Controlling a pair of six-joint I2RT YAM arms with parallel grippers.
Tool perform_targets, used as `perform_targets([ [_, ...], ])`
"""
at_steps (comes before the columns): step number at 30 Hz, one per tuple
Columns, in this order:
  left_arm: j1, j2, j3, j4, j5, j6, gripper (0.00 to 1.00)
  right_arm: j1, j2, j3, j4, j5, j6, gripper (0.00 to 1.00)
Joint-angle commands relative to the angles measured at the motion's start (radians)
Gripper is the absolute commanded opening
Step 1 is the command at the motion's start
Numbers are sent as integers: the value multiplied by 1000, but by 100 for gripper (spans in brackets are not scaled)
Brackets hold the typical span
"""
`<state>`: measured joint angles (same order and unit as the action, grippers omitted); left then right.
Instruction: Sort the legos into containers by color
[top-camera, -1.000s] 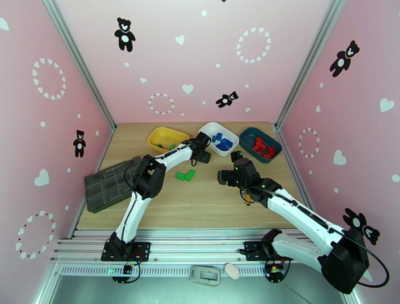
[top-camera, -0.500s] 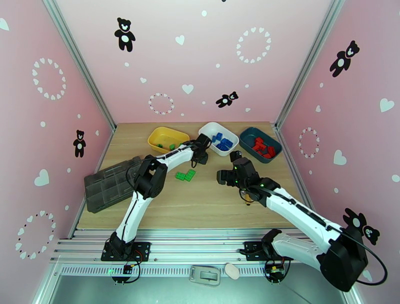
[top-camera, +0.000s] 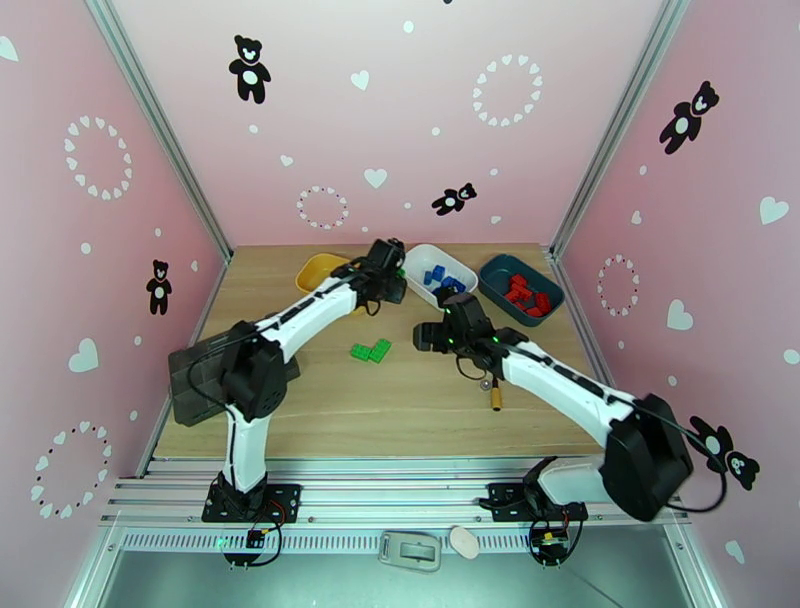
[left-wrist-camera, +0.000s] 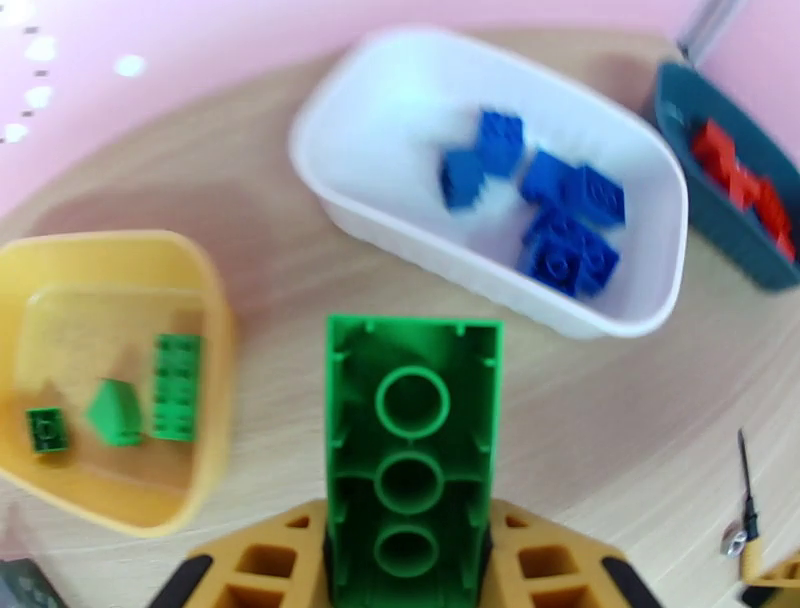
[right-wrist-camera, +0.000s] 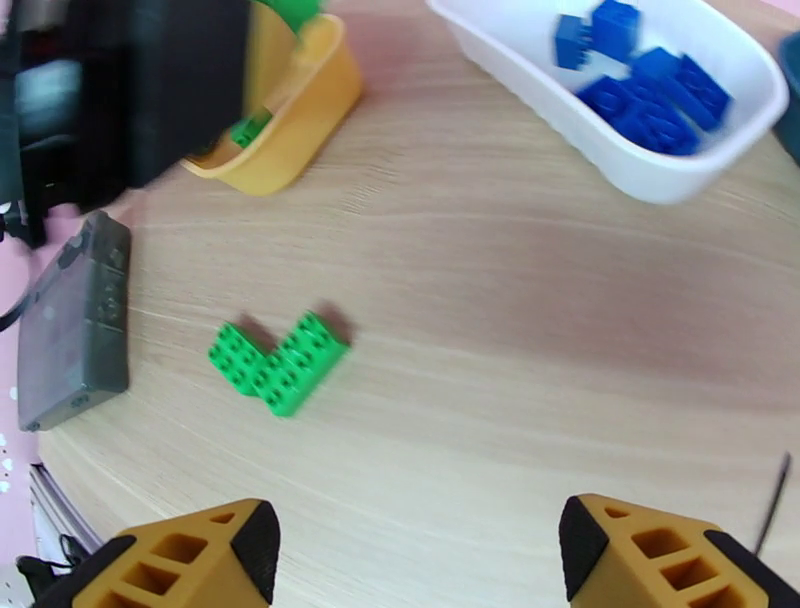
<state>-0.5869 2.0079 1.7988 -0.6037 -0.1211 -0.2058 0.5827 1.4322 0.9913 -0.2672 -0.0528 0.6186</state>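
Green is the one colour we judge unfinished. The left gripper (left-wrist-camera: 408, 548) clamps a green brick (left-wrist-camera: 412, 440) above the counter (right-wrist-camera: 520, 330), with the yellow bin (left-wrist-camera: 212, 330) at its 10 o'clock; three green bricks (left-wrist-camera: 175, 385) already lie there. Blue bricks (left-wrist-camera: 560, 220) lie in the white bin (left-wrist-camera: 400, 238) at 1 o'clock, and red bricks (left-wrist-camera: 745, 175) in the teal bin (left-wrist-camera: 715, 225) at 2 o'clock. A green cluster (right-wrist-camera: 278, 362) waits on the counter at 11 o'clock from the right gripper (right-wrist-camera: 420, 545), which is spread wide and empty. We cannot count the bricks in that cluster. The teal bin is cut off at the frame edge, and the left wrist view is blurred.

The yellow bin (left-wrist-camera: 100, 240), white bin (left-wrist-camera: 400, 110) and teal bin (left-wrist-camera: 720, 225) hold green legos (left-wrist-camera: 175, 385), blue legos (left-wrist-camera: 565, 215), red legos (left-wrist-camera: 745, 185).
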Motion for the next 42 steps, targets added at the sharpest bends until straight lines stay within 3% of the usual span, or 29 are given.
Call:
perform_targets([
  [1,78,-13,-41,-4,-32,-52,32,9,72,73,26,-75,9,77],
  [9,192,65,-11,-33,-19,-101,31,78,196,184,22,-67,16,76],
  [16,226,134,27,-36,-8,-112,34,112,231,210,8,-48,14,75],
  [24,227,84,-18,-15,-8,-126,68,117,210,194,-7,-26,3,75],
  [27,226,51,-43,-15,-18,-127,72,120,200,182,-8,-22,1,75],
  [32,198,-42,-125,13,-27,-109,72,119,164,144,-5,0,2,75],
  [42,42,-208,-321,77,-34,-32,76,110,21,14,-37,73,-11,76],
])
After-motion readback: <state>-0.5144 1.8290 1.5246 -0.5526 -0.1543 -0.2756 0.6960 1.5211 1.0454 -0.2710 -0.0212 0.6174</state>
